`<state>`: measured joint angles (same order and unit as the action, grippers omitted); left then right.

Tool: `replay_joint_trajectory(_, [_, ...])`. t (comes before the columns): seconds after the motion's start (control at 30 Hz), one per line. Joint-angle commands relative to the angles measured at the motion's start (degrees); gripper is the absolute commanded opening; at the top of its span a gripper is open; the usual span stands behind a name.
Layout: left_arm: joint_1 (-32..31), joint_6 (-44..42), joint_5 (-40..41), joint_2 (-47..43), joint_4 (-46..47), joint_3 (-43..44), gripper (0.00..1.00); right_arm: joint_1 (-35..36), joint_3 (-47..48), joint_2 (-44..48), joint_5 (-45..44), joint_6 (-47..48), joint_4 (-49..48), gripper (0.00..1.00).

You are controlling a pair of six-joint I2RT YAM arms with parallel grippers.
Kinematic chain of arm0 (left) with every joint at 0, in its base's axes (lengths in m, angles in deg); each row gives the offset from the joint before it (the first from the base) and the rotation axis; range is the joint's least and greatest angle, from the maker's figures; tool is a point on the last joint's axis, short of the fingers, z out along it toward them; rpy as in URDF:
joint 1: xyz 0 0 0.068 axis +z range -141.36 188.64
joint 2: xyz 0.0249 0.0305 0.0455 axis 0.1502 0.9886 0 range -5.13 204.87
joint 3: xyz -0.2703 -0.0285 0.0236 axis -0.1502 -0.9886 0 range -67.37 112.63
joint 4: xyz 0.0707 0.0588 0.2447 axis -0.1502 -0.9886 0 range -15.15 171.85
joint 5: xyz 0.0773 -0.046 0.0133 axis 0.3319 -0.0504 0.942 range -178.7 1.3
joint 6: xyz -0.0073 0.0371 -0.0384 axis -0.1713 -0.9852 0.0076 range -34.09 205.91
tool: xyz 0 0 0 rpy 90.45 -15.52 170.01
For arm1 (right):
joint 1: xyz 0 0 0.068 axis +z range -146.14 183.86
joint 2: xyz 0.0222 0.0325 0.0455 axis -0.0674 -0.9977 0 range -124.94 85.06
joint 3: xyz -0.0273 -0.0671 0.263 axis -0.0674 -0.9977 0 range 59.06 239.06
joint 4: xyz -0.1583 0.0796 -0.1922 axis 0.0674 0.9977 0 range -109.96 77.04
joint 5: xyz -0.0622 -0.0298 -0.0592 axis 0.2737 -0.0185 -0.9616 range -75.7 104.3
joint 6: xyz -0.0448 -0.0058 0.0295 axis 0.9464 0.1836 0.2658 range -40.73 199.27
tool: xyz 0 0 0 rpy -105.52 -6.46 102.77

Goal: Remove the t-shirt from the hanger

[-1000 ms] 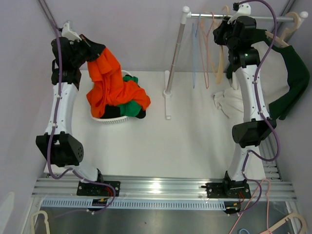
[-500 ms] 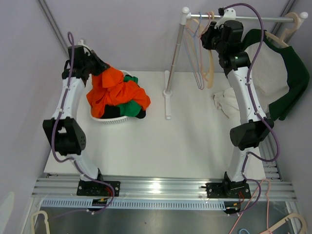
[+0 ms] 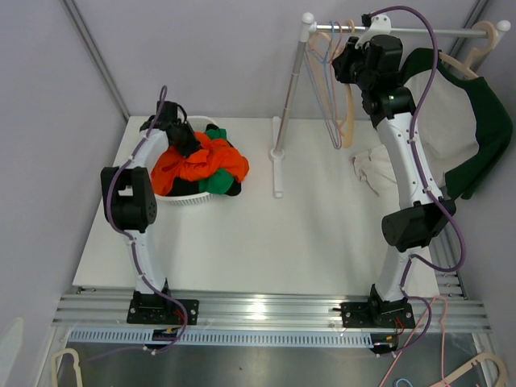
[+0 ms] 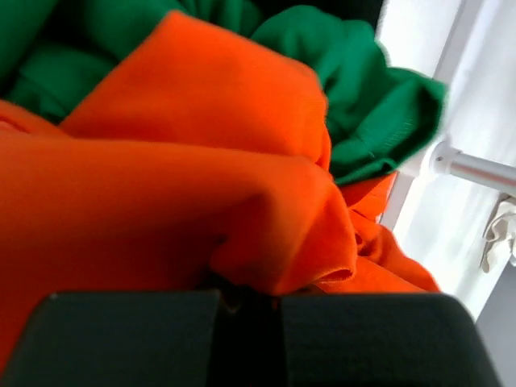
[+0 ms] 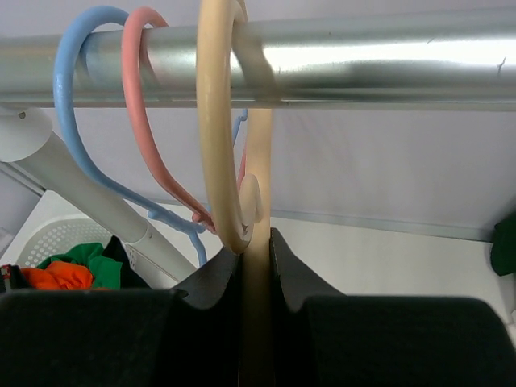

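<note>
An orange t-shirt (image 3: 193,161) lies bunched on green and black clothes in a white basket (image 3: 181,197) at the back left. My left gripper (image 3: 187,143) is down in the basket. In the left wrist view the gripper (image 4: 248,310) is shut on a fold of the orange t-shirt (image 4: 201,161). My right gripper (image 3: 348,60) is up at the metal rail (image 3: 427,31), shut on the neck of a bare cream hanger (image 3: 348,113). In the right wrist view the gripper (image 5: 256,266) clamps the hanger (image 5: 216,145), whose hook is over the rail (image 5: 387,68).
Blue (image 3: 326,105) and pink hangers hang on the rail beside the cream one. A white and dark green shirt (image 3: 476,121) hangs at the far right. A white cloth (image 3: 372,173) lies on the table. The rack's post (image 3: 290,89) stands at the back middle.
My left arm has swung down and lowered the orange t-shirt from the air into the basket. My right gripper carried the cream hanger left along the rail, then held still.
</note>
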<state>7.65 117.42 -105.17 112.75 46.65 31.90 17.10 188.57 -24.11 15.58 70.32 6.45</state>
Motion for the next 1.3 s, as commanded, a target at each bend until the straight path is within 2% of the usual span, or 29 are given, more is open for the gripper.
replay_joint_trajectory(0.0, [-0.2,0.0,-2.3,3.6,-5.6,1.7,0.01,0.3,-0.1,3.4,-0.8,0.1,0.5,0.00])
replay_joint_trajectory(0.13, [-0.3,-0.7,-1.0,1.2,-5.9,2.0,0.01,0.3,-0.4,3.6,-0.8,0.2,0.5,0.00])
replay_joint_trajectory(0.17, [-0.3,-0.9,-0.8,-0.4,-6.2,2.6,0.17,0.3,-0.3,3.6,-1.0,0.2,0.6,0.00])
replay_joint_trajectory(0.2, [-0.3,-1.4,-0.6,-1.0,-6.7,2.8,0.26,0.3,-0.2,3.6,-1.2,0.4,0.5,0.09])
replay_joint_trajectory(0.23, [-0.3,-1.4,-0.4,-1.7,-7.1,3.2,0.35,0.3,-0.2,3.6,-1.2,0.3,0.5,0.11])
replay_joint_trajectory(0.27, [-0.2,-1.6,-0.3,-2.1,-7.6,4.1,0.56,0.3,-0.2,3.7,-1.2,0.3,0.5,0.12])
replay_joint_trajectory(0.33, [-0.2,-1.6,-0.8,-3.6,-8.8,5.8,0.68,0.3,-0.1,3.4,-1.2,0.3,0.6,0.15])
replay_joint_trajectory(0.37, [-0.3,-1.4,-1.4,-4.3,-8.9,5.9,0.83,0.3,-0.1,3.3,-2.8,0.5,0.6,0.16])
replay_joint_trajectory(0.43, [-0.2,-0.9,-1.3,-7.0,-9.4,5.9,0.99,0.3,0.3,3.3,-3.8,0.7,0.7,0.26])
replay_joint_trajectory(0.53, [-0.3,-0.8,0.1,-12.1,-9.4,5.9,1.00,0.2,1.5,3.5,-5.6,1.8,1.5,0.28])
replay_joint_trajectory(0.7, [-0.7,-1.4,-1.0,-20.5,-10.2,6.3,0.99,-0.2,4.7,4.8,-7.9,4.1,5.8,0.38])
replay_joint_trajectory(0.77, [-1.3,-2.0,-0.4,-24.2,-11.3,6.7,1.00,-0.6,3.7,7.4,-8.2,4.5,6.5,0.50])
replay_joint_trajectory(0.87, [-1.6,-2.3,0.3,-29.7,-11.6,5.5,1.00,-1.5,1.1,11.9,-9.1,5.0,7.2,0.54])
replay_joint_trajectory(1.03, [-4.3,-4.6,0.5,-36.4,-11.3,5.0,0.99,-6.8,-2.0,17.1,-15.8,5.8,10.2,0.77])
replay_joint_trajectory(1.27, [-13.1,-7.5,1.3,-43.3,-8.0,3.8,1.00,-16.1,-0.8,14.9,-22.4,5.8,14.5,0.84])
